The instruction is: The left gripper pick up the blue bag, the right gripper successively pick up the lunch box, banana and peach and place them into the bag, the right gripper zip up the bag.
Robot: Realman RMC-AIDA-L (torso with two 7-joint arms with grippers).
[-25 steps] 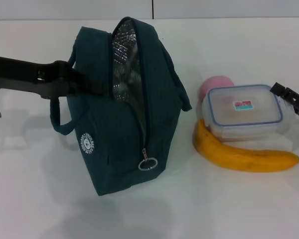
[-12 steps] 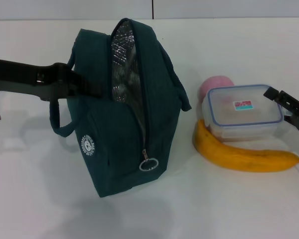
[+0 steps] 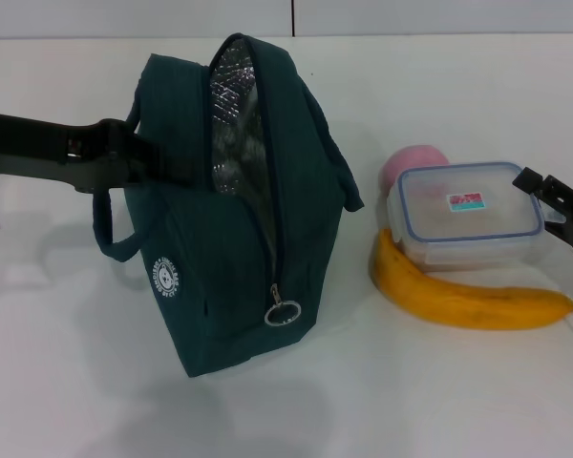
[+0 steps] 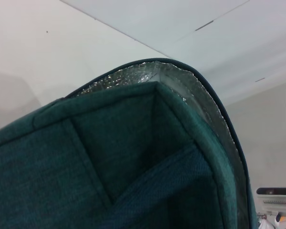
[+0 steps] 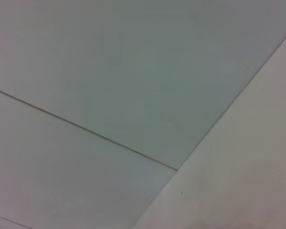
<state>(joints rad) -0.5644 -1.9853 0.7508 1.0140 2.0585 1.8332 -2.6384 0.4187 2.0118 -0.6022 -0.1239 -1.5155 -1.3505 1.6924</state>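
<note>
The blue bag (image 3: 239,239) stands upright at the middle left of the table in the head view, zip open, silver lining (image 3: 237,124) showing. My left gripper (image 3: 158,162) reaches in from the left and is shut on the bag's upper left wall. The left wrist view shows the bag's top edge (image 4: 133,157) close up. The clear lunch box (image 3: 466,215) with a blue rim sits to the right. The banana (image 3: 463,298) lies in front of it and the pink peach (image 3: 413,164) is behind its left corner. My right gripper (image 3: 565,218) is open at the box's right end.
The white table (image 3: 95,382) runs out to the front and left of the bag. A grey wall (image 3: 411,14) rises behind the table's far edge. The right wrist view shows only a plain pale surface with seams (image 5: 86,129).
My right gripper has come in from the right edge to the lunch box's right end. The bag is still in my left gripper's hold.
</note>
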